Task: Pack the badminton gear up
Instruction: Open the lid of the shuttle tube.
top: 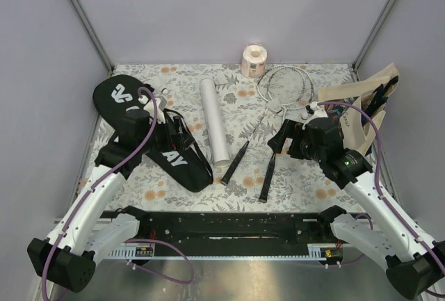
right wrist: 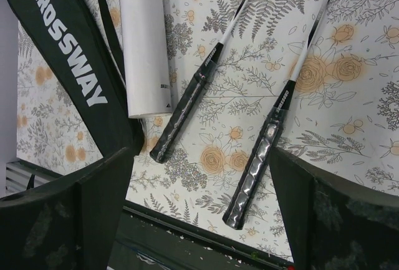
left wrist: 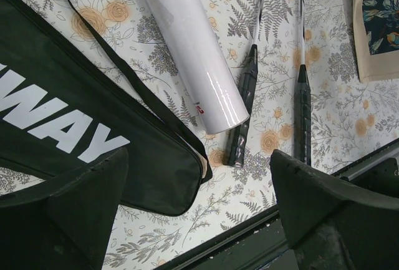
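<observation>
Top external: both rackets (top: pixel 268 174) lie near-to-far, handles toward the bases, right beside the fully spread right gripper (top: pixel 283 138), so that arm's nearer (left gripper (top: pixel 172 131), also gaping, hovers over the racket bag (top: pixel 186 164)).

Lab robot cell, plain grey walls (top: pixel 229 9), metal frame posts (top: pixel 85 16), floral tablecloth (top: pixel 240 103) under the left gripper (left wrist: pixel 198 176), black rail (top: pixel 222 228) in front of it.
</observation>
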`<action>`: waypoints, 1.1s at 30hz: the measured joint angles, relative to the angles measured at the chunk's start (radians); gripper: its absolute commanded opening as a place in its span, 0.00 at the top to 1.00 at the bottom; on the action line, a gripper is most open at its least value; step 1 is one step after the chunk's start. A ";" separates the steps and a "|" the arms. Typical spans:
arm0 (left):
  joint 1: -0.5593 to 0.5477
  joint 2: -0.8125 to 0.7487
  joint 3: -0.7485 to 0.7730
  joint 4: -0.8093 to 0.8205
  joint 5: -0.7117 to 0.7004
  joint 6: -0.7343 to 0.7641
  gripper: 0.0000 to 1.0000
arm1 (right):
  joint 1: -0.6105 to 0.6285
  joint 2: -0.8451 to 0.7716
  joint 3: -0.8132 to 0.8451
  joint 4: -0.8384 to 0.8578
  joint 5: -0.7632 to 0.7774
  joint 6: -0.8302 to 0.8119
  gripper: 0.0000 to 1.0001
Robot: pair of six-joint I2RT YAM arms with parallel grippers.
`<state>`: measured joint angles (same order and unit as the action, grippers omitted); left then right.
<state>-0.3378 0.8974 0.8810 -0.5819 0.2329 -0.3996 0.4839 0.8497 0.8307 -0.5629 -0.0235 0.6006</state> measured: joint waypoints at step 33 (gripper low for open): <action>-0.037 0.784 0.424 0.035 -0.275 -0.171 0.09 | 0.000 -0.171 -0.093 0.137 -0.216 -0.129 0.00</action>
<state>-0.3744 1.6810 1.3052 -0.5465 -0.0418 -0.5709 0.4839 0.6788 0.7376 -0.4263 -0.2394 0.4713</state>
